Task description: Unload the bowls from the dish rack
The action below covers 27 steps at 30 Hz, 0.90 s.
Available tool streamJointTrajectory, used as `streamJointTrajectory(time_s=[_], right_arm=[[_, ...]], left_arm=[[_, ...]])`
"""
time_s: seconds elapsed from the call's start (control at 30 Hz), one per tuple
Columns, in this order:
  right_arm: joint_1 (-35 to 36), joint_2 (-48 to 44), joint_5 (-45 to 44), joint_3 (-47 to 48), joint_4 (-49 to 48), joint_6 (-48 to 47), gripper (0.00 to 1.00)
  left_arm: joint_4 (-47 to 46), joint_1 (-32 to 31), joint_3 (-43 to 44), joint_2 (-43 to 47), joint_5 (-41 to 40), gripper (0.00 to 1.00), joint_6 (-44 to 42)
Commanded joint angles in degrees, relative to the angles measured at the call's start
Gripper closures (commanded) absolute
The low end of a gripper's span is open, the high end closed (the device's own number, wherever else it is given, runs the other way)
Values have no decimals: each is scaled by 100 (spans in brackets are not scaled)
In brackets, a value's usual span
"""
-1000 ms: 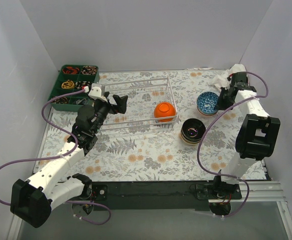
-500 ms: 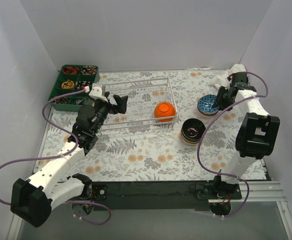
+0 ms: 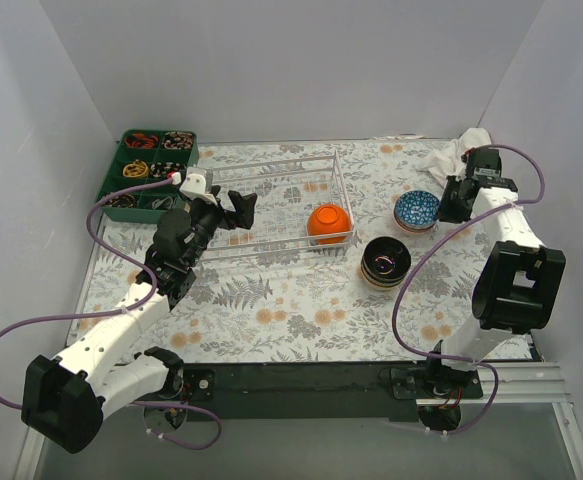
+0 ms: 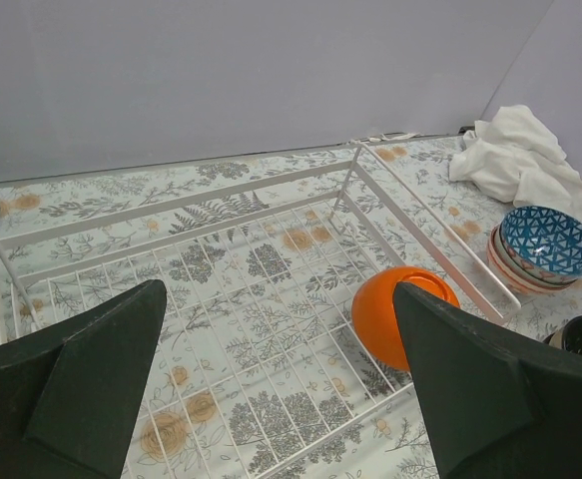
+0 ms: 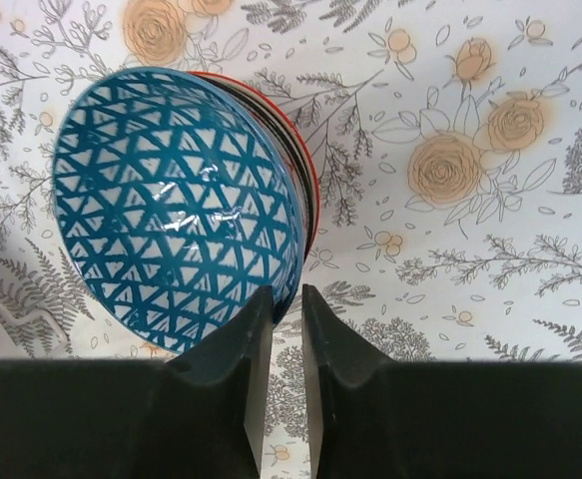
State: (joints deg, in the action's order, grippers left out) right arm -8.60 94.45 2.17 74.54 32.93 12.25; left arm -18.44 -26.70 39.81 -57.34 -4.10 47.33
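The white wire dish rack (image 3: pixel 271 163) holds one orange bowl (image 3: pixel 328 223) in its right end, also seen in the left wrist view (image 4: pixel 380 319). My left gripper (image 3: pixel 233 208) is wide open and empty above the rack's left half (image 4: pixel 279 299). Right of the rack, a bowl with a blue inside (image 3: pixel 417 210) rests tilted on a stack of red-rimmed bowls (image 5: pixel 312 190). A dark brown bowl (image 3: pixel 385 262) tops a second stack. My right gripper (image 3: pixel 450 202) sits just right of the blue bowl. Its jaws are a narrow gap apart, tips at the bowl's rim (image 5: pixel 286 294), with tablecloth showing between them.
A green compartment tray (image 3: pixel 146 170) of small items stands at the back left. A crumpled white cloth (image 3: pixel 451 152) lies at the back right. The rack's floor left of the orange bowl holds nothing. The floral cloth covers the table.
The blue bowl has come down onto the stack. My right gripper has drawn back to the right, off the bowl. The left arm has barely moved.
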Motion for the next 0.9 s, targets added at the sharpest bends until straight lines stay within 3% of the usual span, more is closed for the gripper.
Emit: streamJointTrajectory(time_s=[0.0, 0.13, 0.23, 0.3, 0.43, 0.53, 0.7, 0.87], right_arm=[[-19, -42, -103, -185, -164, 76, 78], [-10, 20, -173, -300, -234, 76, 86], [-19, 21, -77, -300, -225, 67, 85], [-19, -119, 19, -274, -234, 84, 82], [200, -541, -190, -72, -208, 58, 64], [665, -814, -550, 226, -94, -38, 55], [2176, -1104, -1586, 684, -111, -337, 47], [3678, -912, -1791, 1132, -137, -767, 41]], left_arm=[[16, 24, 62, 13, 23, 2, -84], [16, 24, 62, 13, 23, 2, -92], [16, 24, 62, 13, 49, 2, -92], [24, 24, 62, 4, 67, 2, -92], [42, 16, 88, -31, 93, 2, -92], [60, 24, 106, -58, 93, 2, -92], [68, 24, 97, -75, 6, 2, -110], [68, 24, 97, -49, -108, 2, -136]])
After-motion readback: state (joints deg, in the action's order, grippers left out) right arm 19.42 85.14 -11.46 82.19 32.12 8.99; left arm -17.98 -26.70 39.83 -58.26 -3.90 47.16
